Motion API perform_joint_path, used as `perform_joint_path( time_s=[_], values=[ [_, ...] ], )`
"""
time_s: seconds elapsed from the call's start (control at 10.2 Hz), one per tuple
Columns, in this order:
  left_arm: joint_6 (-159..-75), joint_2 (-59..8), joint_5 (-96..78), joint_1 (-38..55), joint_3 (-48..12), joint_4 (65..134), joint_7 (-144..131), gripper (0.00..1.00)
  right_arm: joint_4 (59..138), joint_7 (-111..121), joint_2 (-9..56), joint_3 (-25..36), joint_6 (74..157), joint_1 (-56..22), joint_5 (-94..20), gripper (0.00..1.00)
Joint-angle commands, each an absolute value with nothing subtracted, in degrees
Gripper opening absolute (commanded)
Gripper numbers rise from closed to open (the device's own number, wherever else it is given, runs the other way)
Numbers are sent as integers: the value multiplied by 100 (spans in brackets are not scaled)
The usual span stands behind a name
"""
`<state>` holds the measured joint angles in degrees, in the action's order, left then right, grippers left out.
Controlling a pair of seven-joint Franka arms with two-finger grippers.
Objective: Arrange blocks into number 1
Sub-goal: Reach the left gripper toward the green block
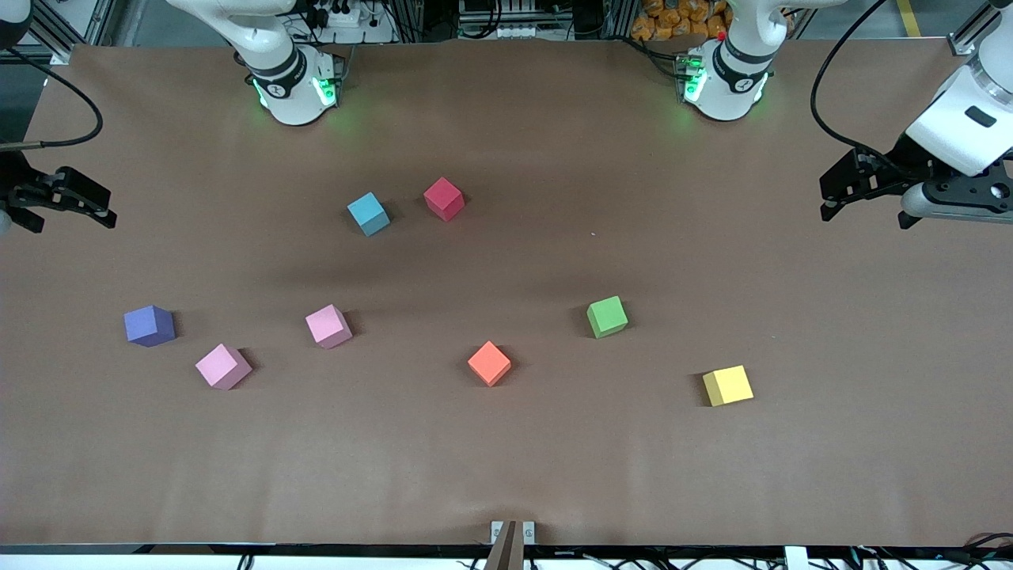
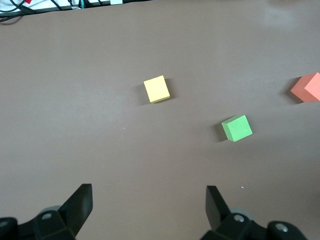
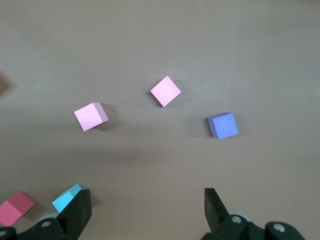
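Observation:
Eight blocks lie scattered and apart on the brown table. Light blue and red sit nearest the robot bases. Purple and two pink blocks lie toward the right arm's end. Orange, green and yellow lie toward the left arm's end. My left gripper hangs open and empty over its end of the table. My right gripper hangs open and empty over the other end.
Both arm bases stand at the table's edge farthest from the front camera. A small metal bracket sits at the edge nearest that camera. Cables run along the table's ends.

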<state>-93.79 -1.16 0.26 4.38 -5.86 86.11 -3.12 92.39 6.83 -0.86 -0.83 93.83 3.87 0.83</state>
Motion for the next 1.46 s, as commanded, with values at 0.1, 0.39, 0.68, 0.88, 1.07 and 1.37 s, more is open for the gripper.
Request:
perform_joint_path(
  time_s=[0.1,0.39,0.68,0.88,1.07,1.37],
  values=[
    [-9141,-202,-141,413,-580,8481,-167,100,9176,598,-53,-70,9316,360,-9,100],
    [-9149,-403,-185,439,-580,8490,-325,100,9176,598,-53,-70,9316,369,-9,100],
    [-9228,-1043,-184,413,-571,8525,-958,100,9211,598,-53,-70,9308,369,-9,100],
    [-9534,-1675,-132,457,-571,8534,-1001,100,9220,606,-53,-70,9316,369,-9,100],
    [-10209,-2265,-132,727,-571,8560,-1359,100,9229,606,-53,-70,9325,387,-9,100],
    [-10625,-2811,-132,1273,-571,8569,-2317,100,9246,606,-53,-70,9334,396,-9,100]
  ],
)
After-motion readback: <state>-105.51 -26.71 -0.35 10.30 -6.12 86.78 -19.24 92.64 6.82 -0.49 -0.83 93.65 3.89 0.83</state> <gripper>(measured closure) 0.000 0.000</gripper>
